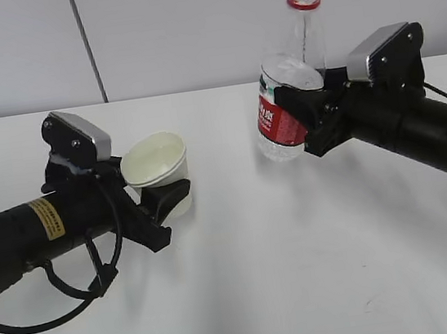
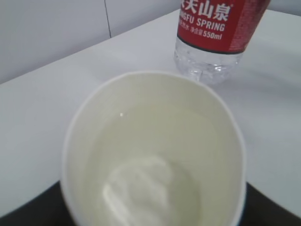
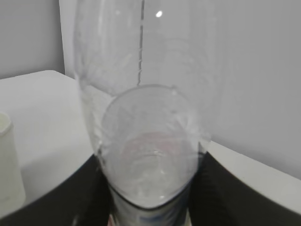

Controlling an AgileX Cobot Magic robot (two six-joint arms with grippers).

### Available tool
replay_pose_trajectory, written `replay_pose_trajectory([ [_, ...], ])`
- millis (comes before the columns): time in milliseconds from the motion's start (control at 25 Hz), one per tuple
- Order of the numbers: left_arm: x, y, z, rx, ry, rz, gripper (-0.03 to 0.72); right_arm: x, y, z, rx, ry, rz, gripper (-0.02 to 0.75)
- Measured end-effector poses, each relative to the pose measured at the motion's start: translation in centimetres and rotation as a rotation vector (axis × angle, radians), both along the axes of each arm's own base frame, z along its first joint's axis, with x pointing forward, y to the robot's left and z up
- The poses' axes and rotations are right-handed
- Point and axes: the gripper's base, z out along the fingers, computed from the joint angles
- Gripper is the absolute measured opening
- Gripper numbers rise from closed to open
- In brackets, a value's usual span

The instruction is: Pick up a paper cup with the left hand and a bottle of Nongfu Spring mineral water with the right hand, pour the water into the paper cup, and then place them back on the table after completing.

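1. We see the table (image 1: 305, 288), a wide plain white top filling the lower part of the exterior view; its near edge runs out of the picture.
2. The right hand (image 1: 304, 119) is a black arm with a grey square plate, coming in from the right. Its jaws are closed around the bottle (image 1: 291, 84) at the red label, holding it upright and clear of the table. The arm's far end is cut off at the picture's edge.
3. The left hand (image 1: 170, 197) is a black arm with a yellow sticker, reaching in from the left. Its jaws clasp the paper cup (image 1: 157, 166) around its lower half, tilted a little. We cannot tell whether the cup's base touches the table.
4. The bottle is clear plastic with a red label and a red ring at the open neck; no cap is on it. In the left wrist view only its lower part shows, above and behind the cup (image 2: 155, 150). In the right wrist view the bottle (image 3: 146, 141) fills the frame and blurs.
5. The cup is white paper with a rolled rim. It is held well apart from the bottle, to its left.
6. The water (image 2: 155, 169) lies in the cup as a clear, faintly yellowish pool. How much remains in the bottle we cannot make out.
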Motion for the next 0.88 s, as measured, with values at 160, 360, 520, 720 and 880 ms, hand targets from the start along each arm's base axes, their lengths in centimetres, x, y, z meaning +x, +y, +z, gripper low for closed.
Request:
replay_pose_trajectory([
  [160, 0.2, 0.1, -0.7, 0.001, 0.003, 0.019, 0.433, -0.7, -0.1, -0.7, 0.01, 0.039, 0.0, 0.323],
  [360, 0.3, 0.0, -2.3, -0.011, 0.028, 0.014, 0.433, -1.0, -0.2, -1.7, -0.001, 0.072, 0.0, 0.323],
  [520, 0.3, 0.0, -2.8, 0.004, 0.025, 0.009, 0.433, -0.9, 0.0, -3.3, -0.017, 0.117, 0.015, 0.323],
  [720, 0.3, 0.0, -3.8, 0.033, 0.032, 0.007, 0.433, -1.1, 0.2, -4.3, -0.044, 0.14, 0.053, 0.323],
  [880, 0.7, -0.1, -4.0, 0.033, 0.03, 0.01, 0.433, -1.1, 0.3, -4.9, -0.05, 0.157, 0.055, 0.323],
])
